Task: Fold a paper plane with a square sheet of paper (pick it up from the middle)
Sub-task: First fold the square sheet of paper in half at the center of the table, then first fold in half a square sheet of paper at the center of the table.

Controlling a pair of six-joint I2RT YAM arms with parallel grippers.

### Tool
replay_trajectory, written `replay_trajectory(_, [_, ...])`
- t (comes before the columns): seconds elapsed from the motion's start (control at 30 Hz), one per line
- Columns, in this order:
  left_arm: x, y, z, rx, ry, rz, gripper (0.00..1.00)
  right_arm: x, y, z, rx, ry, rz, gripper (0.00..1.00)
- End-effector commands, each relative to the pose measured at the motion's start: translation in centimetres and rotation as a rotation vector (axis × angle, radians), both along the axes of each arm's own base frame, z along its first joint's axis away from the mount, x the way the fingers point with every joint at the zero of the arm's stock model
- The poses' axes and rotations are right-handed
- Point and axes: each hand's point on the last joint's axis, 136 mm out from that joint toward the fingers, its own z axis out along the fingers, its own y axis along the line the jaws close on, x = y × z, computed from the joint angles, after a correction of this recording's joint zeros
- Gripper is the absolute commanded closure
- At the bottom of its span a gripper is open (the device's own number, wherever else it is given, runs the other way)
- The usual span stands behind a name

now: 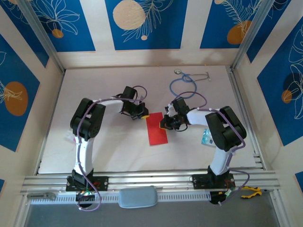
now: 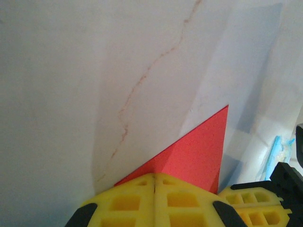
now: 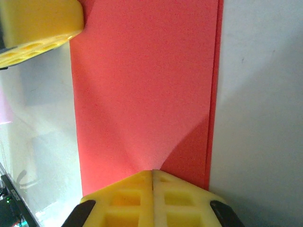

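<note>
Nearest my view: the right gripper, clenched tight. Beneath it, the table carries the square sheet of paper, folded into 1 red rectangle between the 2 grippers. I see the left gripper, also clenched, at its far-left corner.

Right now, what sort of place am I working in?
Likely a robot lab cell: white table boxed in by blue leaf-print wall panels and aluminium framing, with a stethoscope lying on it.
</note>
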Motion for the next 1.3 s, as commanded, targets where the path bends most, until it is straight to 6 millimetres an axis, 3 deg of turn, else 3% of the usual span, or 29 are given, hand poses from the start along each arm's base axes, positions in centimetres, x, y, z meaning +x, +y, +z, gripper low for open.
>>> replay_trajectory(0.0, [2.6, 4.1, -2.9, 0.145, 0.001, 0.143, 0.96, -4.0, -3.1, -3.5, -0.144, 0.156, -0.013, 1.0])
replay_trajectory(0.57, [4.6, 4.4, -1.9, 0.189, -0.012, 0.176, 0.96, -4.0, -3.0, -3.5, -0.137, 0.154, -0.014, 1.0])
replay_trajectory(0.83, [5.7, 3.8, 1.0, 0.168, -0.057, 0.158, 0.95, -4.0, -2.8, -3.3, -0.128, 0.15, -0.015, 1.0])
replay_trajectory(0.93, [5.9, 3.2, 3.1, 0.126, -0.092, 0.149, 0.94, -3.9, -2.6, -3.0, -0.118, 0.149, -0.017, 1.0])
replay_trajectory(1.07, [5.2, 2.7, 6.3, 0.067, -0.144, 0.133, 0.93, -3.7, -1.5, -2.2, -0.071, 0.15, -0.028, 1.0])
replay_trajectory(1.27, [1.4, 2.1, 8.5, -0.002, -0.164, 0.077, 0.92, -3.6, 1.2, -0.3, -0.002, 0.174, -0.096, 1.0])
